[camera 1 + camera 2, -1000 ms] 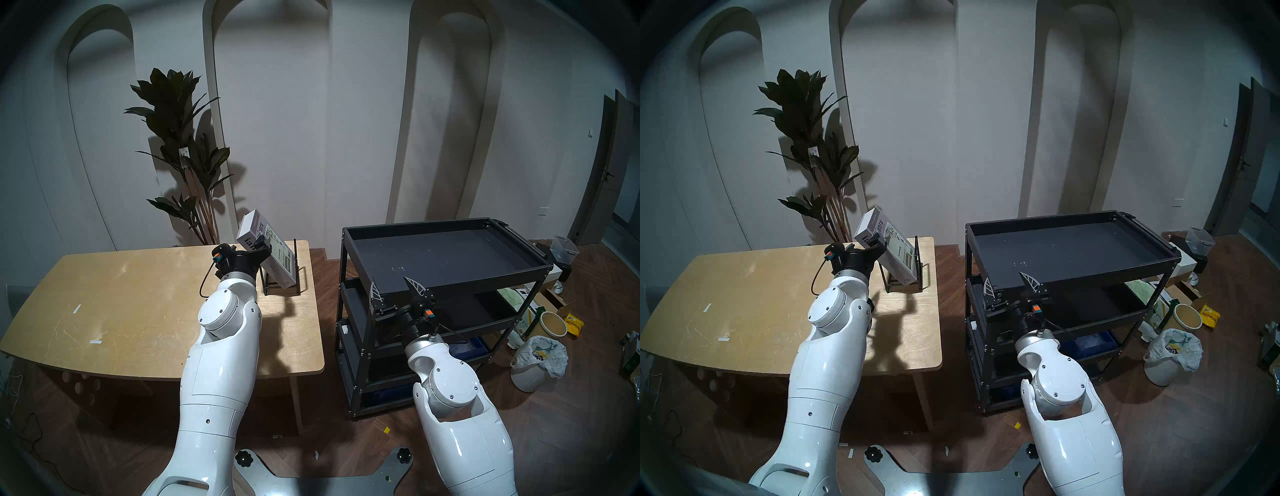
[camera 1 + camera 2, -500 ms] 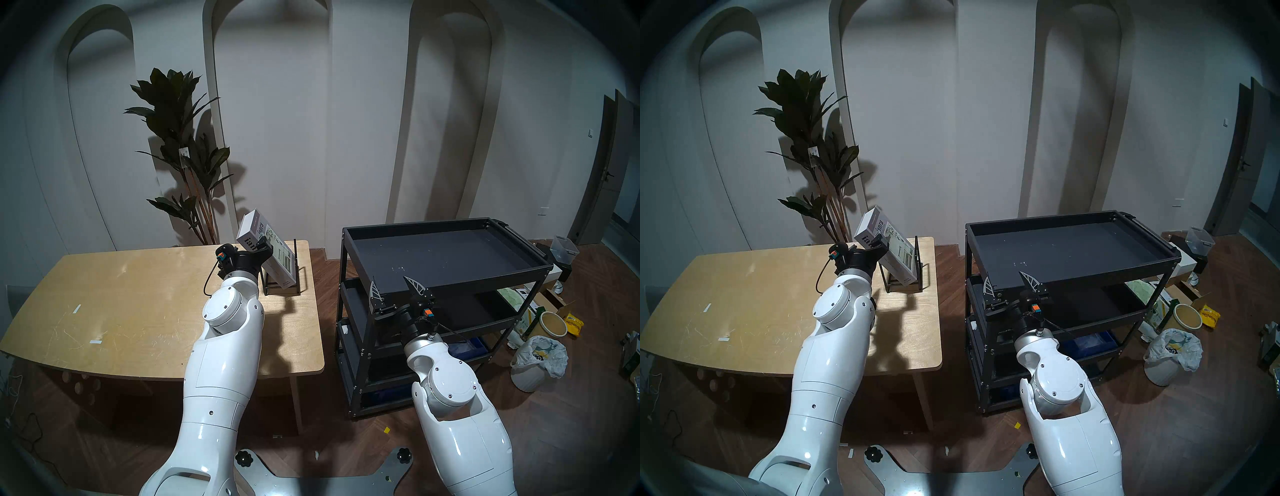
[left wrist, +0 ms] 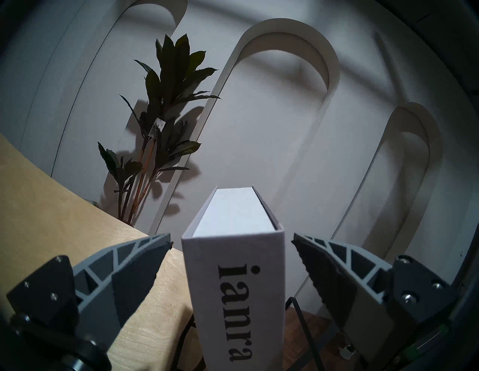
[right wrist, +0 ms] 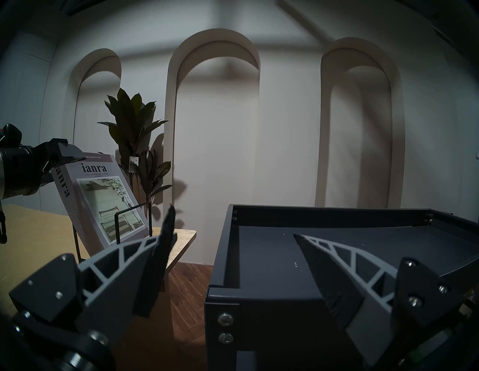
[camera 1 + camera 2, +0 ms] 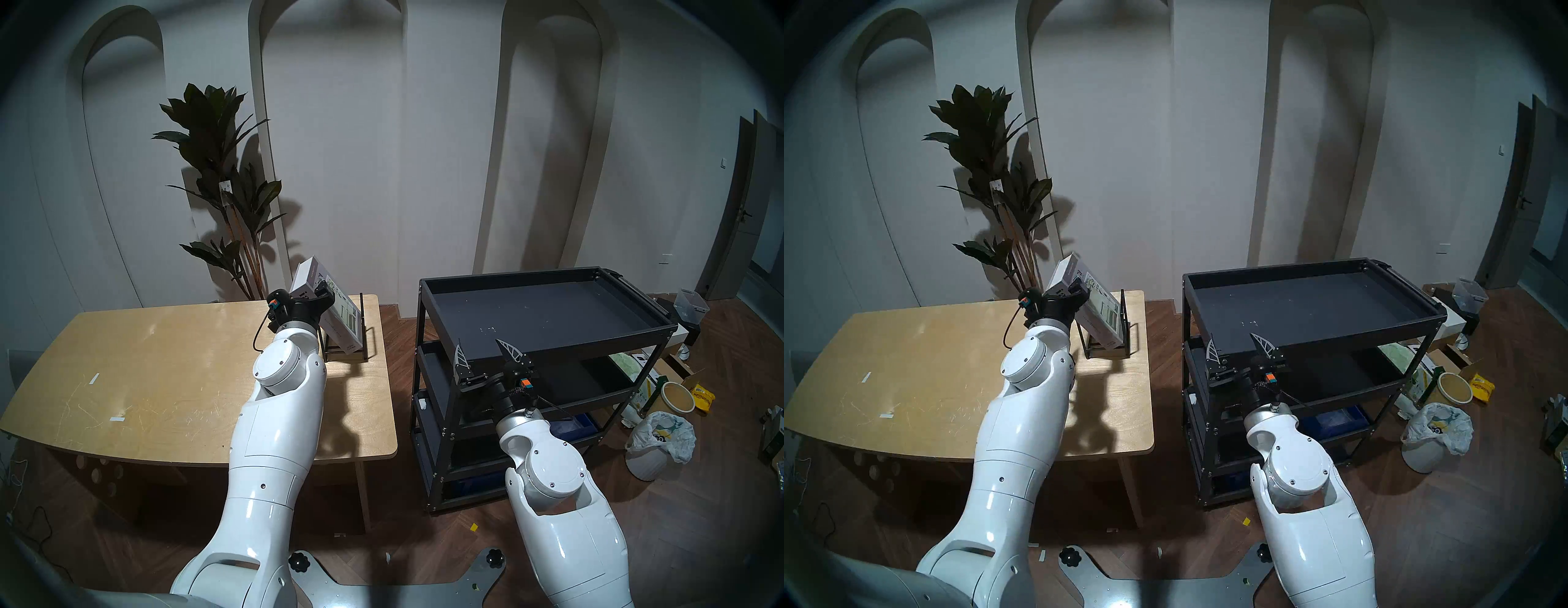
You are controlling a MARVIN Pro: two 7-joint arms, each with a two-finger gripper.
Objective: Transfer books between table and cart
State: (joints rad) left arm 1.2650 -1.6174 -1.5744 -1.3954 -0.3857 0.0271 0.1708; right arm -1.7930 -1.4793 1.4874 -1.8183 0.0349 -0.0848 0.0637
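Book (image 3: pixel 234 282) btm hidden by stand (image 5: pixel 364 335).

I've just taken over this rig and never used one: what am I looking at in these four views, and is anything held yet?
Two white robot arms, seen from the head camera in two near-identical views. The other two views come from wrist cameras, with grey fingers at the bottom corners. The left gripper is open, its fingers either side of the book without touching it. The book leans tilted in a black wire stand on the plywood table. The right gripper is open and empty at the black cart. Nothing is held yet.
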